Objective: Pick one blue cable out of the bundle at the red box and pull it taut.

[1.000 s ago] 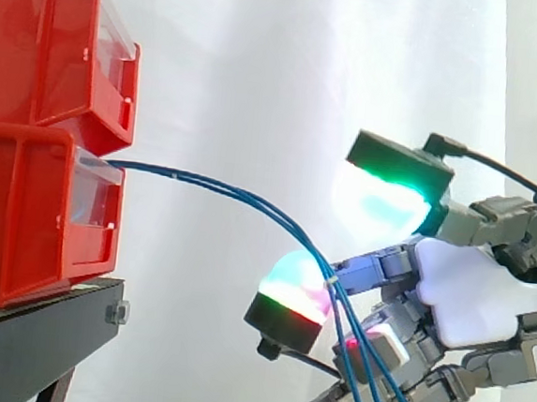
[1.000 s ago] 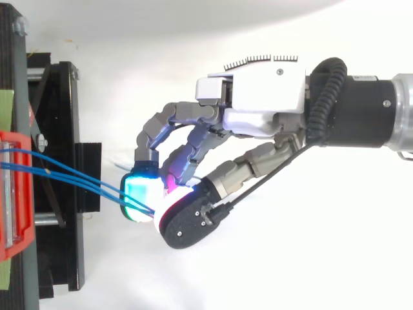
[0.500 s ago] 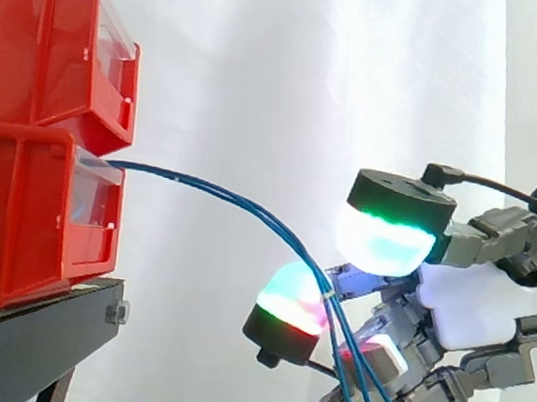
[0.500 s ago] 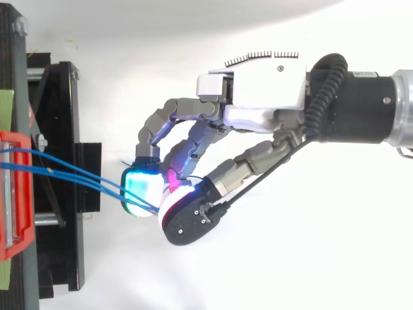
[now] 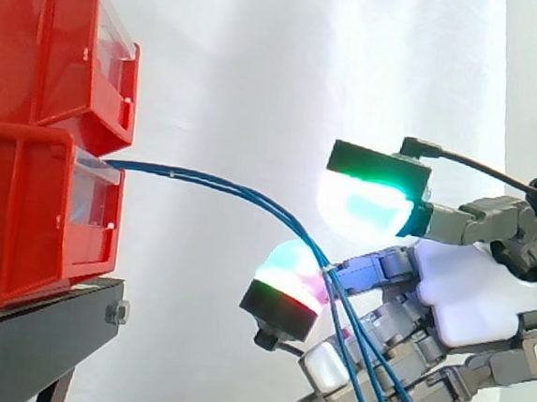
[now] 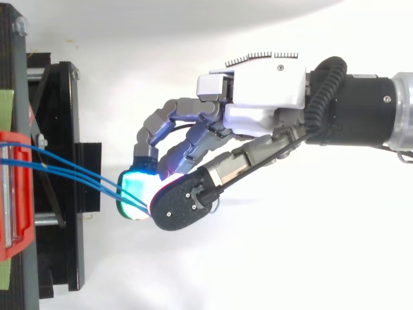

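Several thin blue cables [image 5: 222, 189] leave the front of the lower red box [image 5: 32, 218] and arc down toward me, still slack. They run into my hand [image 5: 476, 299], passing beside a magenta-green fingertip pad [image 5: 288, 278] and down between the curled fingers. A green-cyan pad [image 5: 362, 205] hovers just above the cables with a gap. From above, the cables [image 6: 71, 174] end between the cyan pad [image 6: 132, 194] and a black-backed pad [image 6: 181, 206] of the hand [image 6: 258, 103], which hide how many are held.
A second red box [image 5: 57, 41] sits on top of the lower one, both on a black stand [image 5: 31, 331]. The stand's frame [image 6: 64, 161] lies close ahead of my fingertips. A white curtain hangs behind.
The upper green pad has shifted slightly toward the boxes. The cables' arc has barely moved.
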Robot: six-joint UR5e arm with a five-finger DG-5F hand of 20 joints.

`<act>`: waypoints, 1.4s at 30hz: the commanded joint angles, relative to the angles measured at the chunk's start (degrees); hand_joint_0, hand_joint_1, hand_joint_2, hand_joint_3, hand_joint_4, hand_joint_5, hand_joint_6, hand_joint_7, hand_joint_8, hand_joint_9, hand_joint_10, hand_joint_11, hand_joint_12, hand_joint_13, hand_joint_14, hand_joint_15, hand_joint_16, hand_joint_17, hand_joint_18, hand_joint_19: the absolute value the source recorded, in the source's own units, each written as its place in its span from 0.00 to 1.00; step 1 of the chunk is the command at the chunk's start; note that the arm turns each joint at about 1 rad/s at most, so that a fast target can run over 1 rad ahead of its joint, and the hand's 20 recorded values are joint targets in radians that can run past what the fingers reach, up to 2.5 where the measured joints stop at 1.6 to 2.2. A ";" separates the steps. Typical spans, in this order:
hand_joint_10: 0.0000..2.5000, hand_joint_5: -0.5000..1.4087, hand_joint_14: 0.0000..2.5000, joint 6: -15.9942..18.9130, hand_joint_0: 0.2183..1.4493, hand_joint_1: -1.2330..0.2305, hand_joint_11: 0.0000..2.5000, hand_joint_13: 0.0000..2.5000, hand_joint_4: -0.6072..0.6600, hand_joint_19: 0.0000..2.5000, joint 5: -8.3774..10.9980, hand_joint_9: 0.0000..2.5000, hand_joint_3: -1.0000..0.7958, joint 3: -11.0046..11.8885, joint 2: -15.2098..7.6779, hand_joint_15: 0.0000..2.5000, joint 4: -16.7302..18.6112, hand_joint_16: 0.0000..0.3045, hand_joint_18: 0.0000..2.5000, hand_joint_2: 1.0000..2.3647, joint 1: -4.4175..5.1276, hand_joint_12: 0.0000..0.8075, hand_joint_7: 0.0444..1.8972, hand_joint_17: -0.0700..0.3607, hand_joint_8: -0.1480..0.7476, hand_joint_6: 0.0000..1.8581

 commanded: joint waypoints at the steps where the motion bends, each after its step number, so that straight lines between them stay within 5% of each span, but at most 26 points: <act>1: 0.00 0.16 0.00 0.41 0.25 0.40 0.10 0.23 0.53 0.08 0.00 0.33 0.28 0.03 0.00 0.05 -0.02 0.18 0.19 0.00 0.09 0.50 0.36 0.46 0.68 0.48; 10: 0.00 0.16 0.00 3.22 0.25 0.41 0.12 0.24 0.58 0.07 0.00 0.47 0.28 -0.06 -0.08 0.04 -0.11 0.19 0.18 0.00 0.18 0.48 0.35 0.46 0.76 0.49; 21: 0.00 0.15 0.00 5.42 0.25 0.42 0.13 0.25 0.59 0.07 0.00 0.49 0.28 0.03 0.00 0.05 -0.19 0.19 0.18 0.00 0.27 0.48 0.35 0.46 0.76 0.49; 33: 0.01 0.15 0.00 7.70 0.26 0.42 0.29 0.28 0.58 0.08 0.00 0.56 0.28 0.03 0.00 0.08 -0.19 0.19 0.19 0.00 0.27 0.47 0.35 0.46 0.73 0.49; 42: 0.01 0.15 0.00 7.53 0.25 0.41 0.27 0.27 0.58 0.09 0.00 0.47 0.28 0.03 0.00 0.08 -0.19 0.19 0.19 0.00 0.27 0.49 0.34 0.47 0.70 0.49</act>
